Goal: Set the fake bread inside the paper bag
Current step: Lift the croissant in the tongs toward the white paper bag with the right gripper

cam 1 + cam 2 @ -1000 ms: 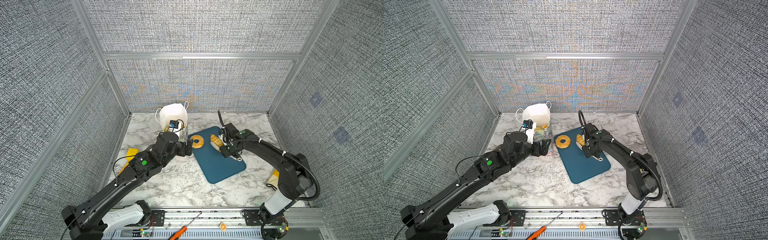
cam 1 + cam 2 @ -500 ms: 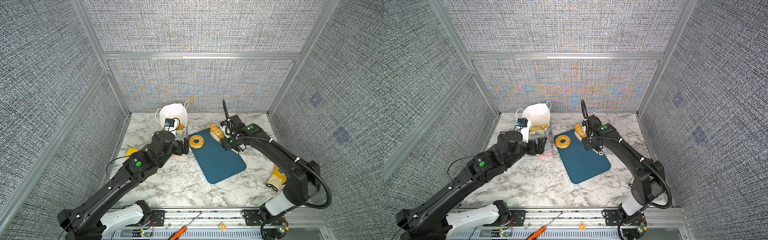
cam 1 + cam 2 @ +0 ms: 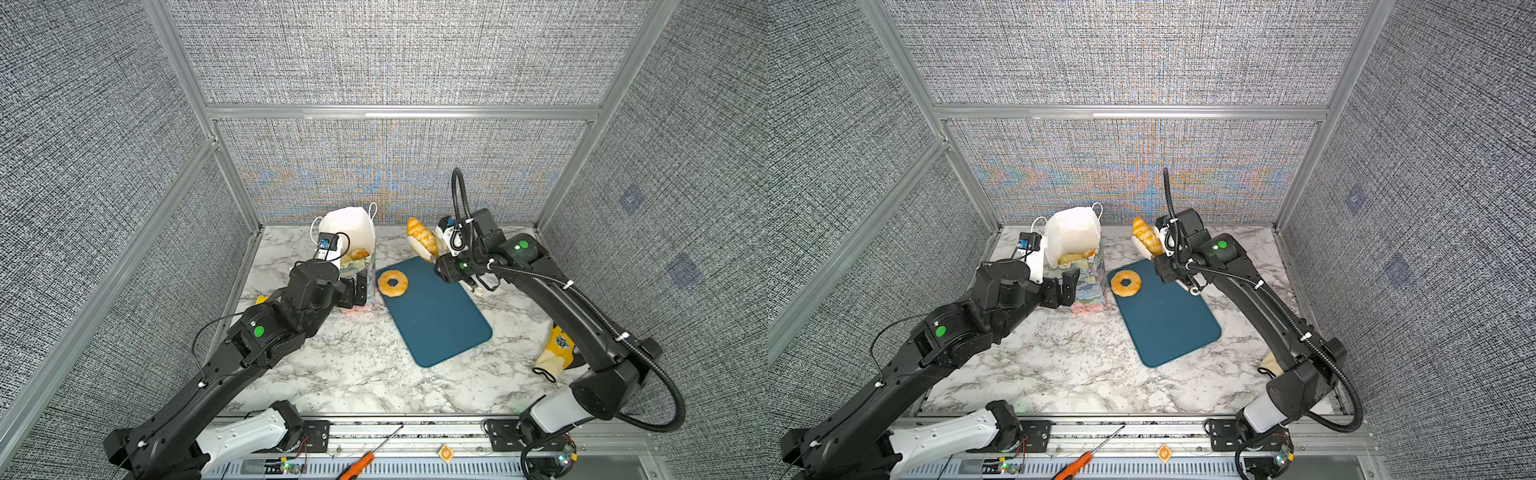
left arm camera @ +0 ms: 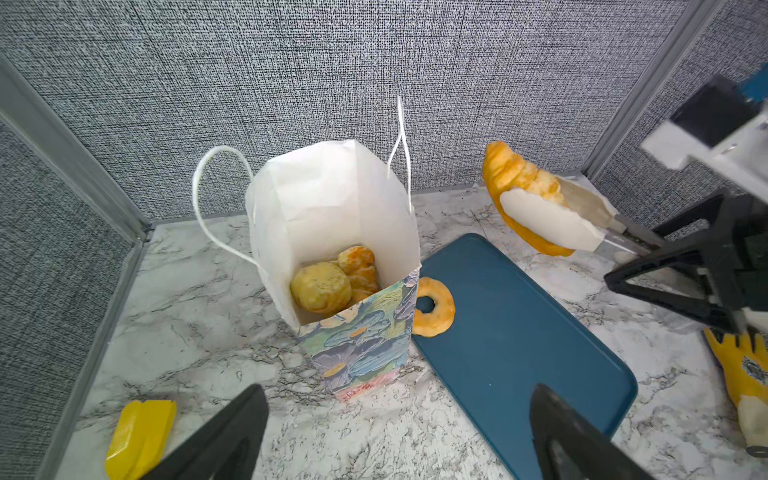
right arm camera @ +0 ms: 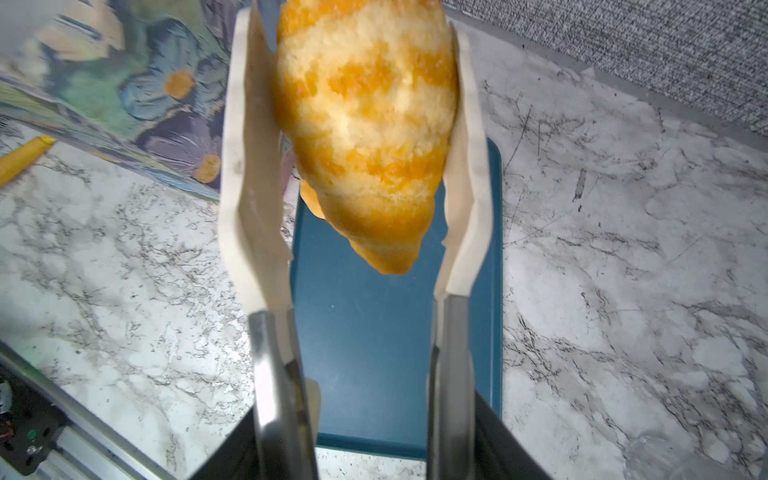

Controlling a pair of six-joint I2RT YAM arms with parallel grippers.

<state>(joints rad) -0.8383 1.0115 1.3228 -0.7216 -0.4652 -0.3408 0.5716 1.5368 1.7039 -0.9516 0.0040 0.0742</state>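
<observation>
The paper bag (image 3: 351, 230) (image 3: 1073, 235) (image 4: 332, 199) stands upright and open at the back left, floral outside and white inside. A round roll (image 4: 320, 289) and a croissant (image 4: 359, 268) lie in it. My right gripper (image 3: 448, 262) (image 3: 1163, 266) (image 5: 365, 444) is shut on white-tipped tongs (image 4: 548, 224) (image 5: 253, 187). The tongs clamp a golden croissant (image 3: 422, 239) (image 3: 1145, 235) (image 4: 515, 174) (image 5: 365, 124) in the air, right of the bag's mouth. A ring doughnut (image 3: 392, 283) (image 3: 1125, 283) (image 4: 434, 307) lies on the blue board (image 3: 440, 320) beside the bag. My left gripper (image 3: 358, 291) (image 3: 1065, 286) (image 4: 397, 390) is open and empty, high by the bag's front.
A yellow work glove (image 3: 559, 349) (image 4: 744, 374) lies at the right under my right arm. A yellow object (image 3: 261, 299) (image 4: 139, 432) sits by the left wall. A screwdriver (image 3: 365, 461) rests on the front rail. Grey walls close in on three sides.
My right arm has lifted the tongs with the croissant off the blue board, up and toward the back. My left gripper has shifted a little to the left beside the bag.
</observation>
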